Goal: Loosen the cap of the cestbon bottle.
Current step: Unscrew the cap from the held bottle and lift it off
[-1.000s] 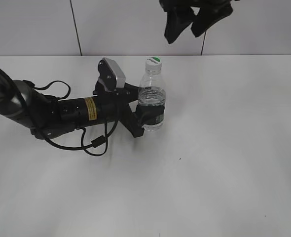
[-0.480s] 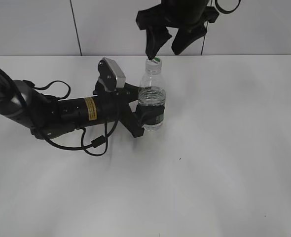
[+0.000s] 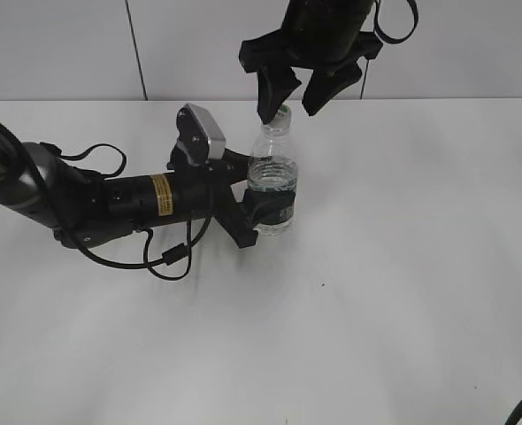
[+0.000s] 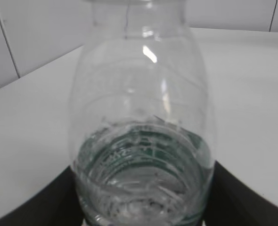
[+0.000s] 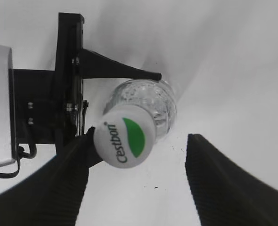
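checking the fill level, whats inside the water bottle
The bottle looks clear and partly full; the water line is discernible. The green label and the left hand gripping it hide the lower part.

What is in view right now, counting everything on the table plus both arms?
Clear plastic water bottle: one, dark green label band, upright mid-table.
Small round white screw cap: one, white with a green mark, on the bottle.
White table: one, under everything.
Grey tiled wall: behind the table.
Left gripper: one, black, shut on the bottle's label band.
Right gripper: one, black, open, fingers either side of the cap.
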Controlling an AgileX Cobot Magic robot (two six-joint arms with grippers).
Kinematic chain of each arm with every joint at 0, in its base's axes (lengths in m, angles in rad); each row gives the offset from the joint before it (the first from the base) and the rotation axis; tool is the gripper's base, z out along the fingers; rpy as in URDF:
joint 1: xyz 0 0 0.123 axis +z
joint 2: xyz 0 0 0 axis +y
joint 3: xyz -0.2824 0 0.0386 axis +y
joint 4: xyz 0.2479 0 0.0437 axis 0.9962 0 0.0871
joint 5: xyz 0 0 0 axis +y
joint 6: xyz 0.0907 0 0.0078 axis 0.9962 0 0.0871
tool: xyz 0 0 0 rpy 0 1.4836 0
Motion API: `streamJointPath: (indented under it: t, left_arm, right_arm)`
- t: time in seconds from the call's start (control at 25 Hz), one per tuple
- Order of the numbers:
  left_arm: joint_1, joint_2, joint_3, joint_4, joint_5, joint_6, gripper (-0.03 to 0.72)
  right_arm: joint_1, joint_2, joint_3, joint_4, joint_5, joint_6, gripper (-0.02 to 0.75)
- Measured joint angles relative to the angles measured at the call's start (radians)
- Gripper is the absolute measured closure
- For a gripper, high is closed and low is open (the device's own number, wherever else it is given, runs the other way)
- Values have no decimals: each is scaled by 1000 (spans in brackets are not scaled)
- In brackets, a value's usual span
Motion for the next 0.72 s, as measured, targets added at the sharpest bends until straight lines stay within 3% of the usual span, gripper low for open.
streamJointPath:
  t: [0.72]
  left_arm:
    - [0, 0, -3, 8, 2, 0, 271]
  right_arm:
    - [1, 24, 0, 45, 0, -57, 299]
